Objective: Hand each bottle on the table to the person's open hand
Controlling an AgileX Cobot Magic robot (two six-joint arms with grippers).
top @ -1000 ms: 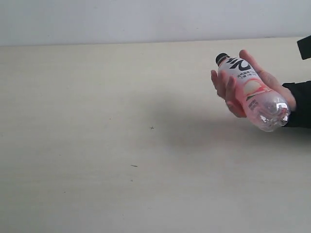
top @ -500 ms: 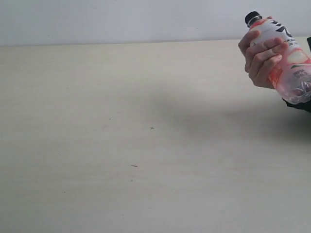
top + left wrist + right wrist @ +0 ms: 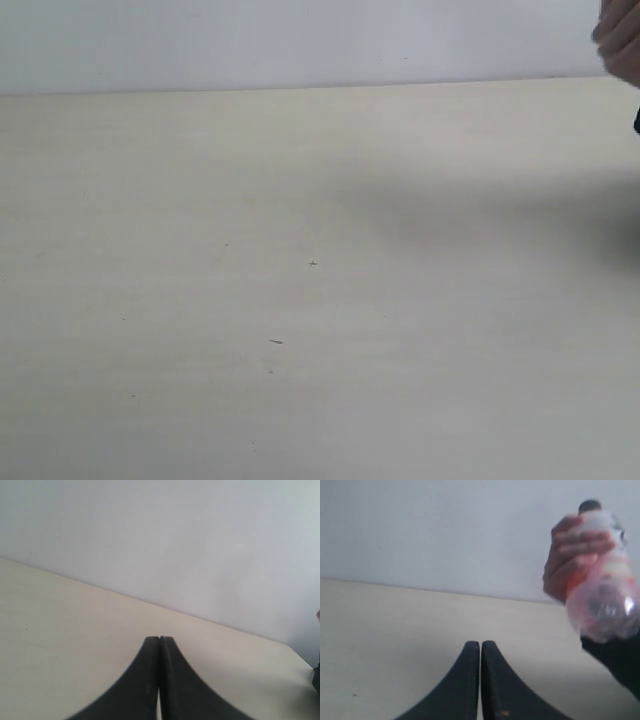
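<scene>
The pink-tinted, black-capped bottle [image 3: 605, 585] shows only in the right wrist view, held up above the table [image 3: 300, 300] in the person's hand [image 3: 570, 560]. In the exterior view only the edge of that hand [image 3: 622, 40] remains at the top right corner, and no bottle shows there. My left gripper [image 3: 159, 639] is shut with nothing between its fingers. My right gripper [image 3: 480, 643] is shut and empty too. Neither gripper appears in the exterior view.
A pale wall [image 3: 300, 40] runs behind the table's far edge. A few tiny dark specks [image 3: 313, 263] mark the tabletop. The person's dark sleeve [image 3: 620, 660] shows below the held bottle in the right wrist view.
The person's hand has lifted the pink bottle up and to the right, almost out of the exterior view. The grippers stay out of that view.
</scene>
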